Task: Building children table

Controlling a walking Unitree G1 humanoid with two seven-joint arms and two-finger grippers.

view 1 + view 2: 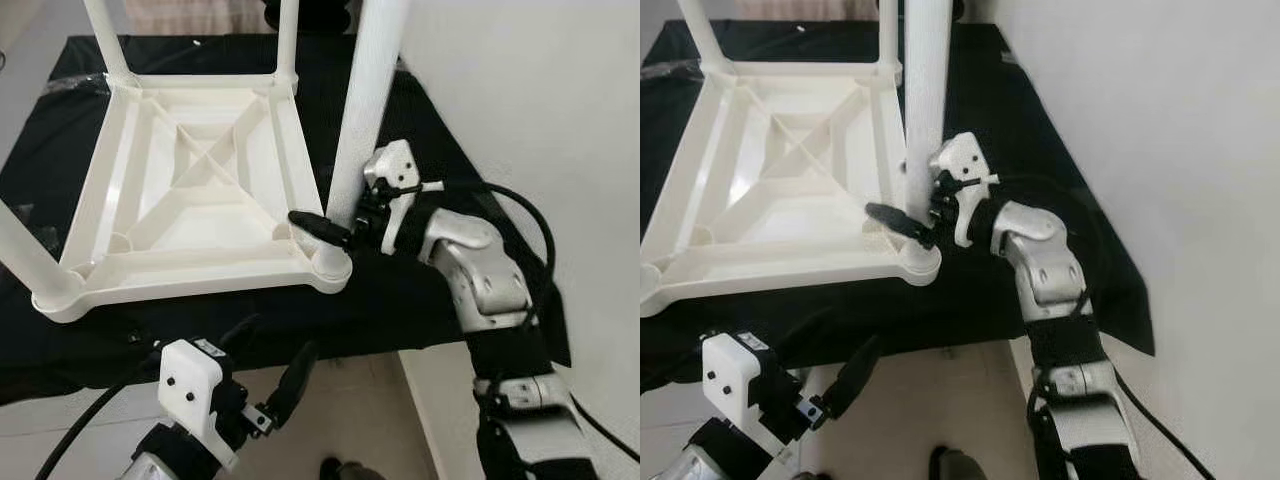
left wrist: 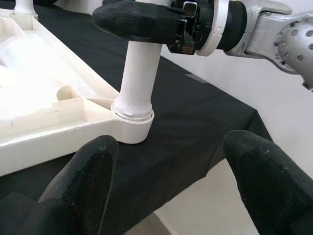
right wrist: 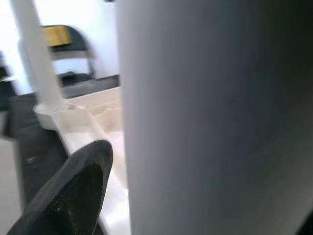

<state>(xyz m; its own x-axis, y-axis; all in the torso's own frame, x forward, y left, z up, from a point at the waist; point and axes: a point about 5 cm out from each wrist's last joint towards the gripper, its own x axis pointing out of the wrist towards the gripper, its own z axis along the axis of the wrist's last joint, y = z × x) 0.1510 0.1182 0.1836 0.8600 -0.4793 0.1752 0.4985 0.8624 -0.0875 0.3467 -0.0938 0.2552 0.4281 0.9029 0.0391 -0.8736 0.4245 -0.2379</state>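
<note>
Tabletop (image 1: 200,180): inverted on black cloth (image 1: 420,290); near-right leg (image 1: 362,110) upright in corner socket (image 1: 330,265); right gripper (image 1: 335,222) clasps leg low; left gripper (image 1: 275,385) released, below edge; press leg straight down, keep vertical.

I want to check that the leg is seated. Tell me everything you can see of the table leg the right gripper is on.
The leg is a white, smooth plastic tube, standing upright in the round corner socket of the upside-down white table top, on black cloth. A ridged collar shows at its base. The right gripper clasps it low down.
</note>
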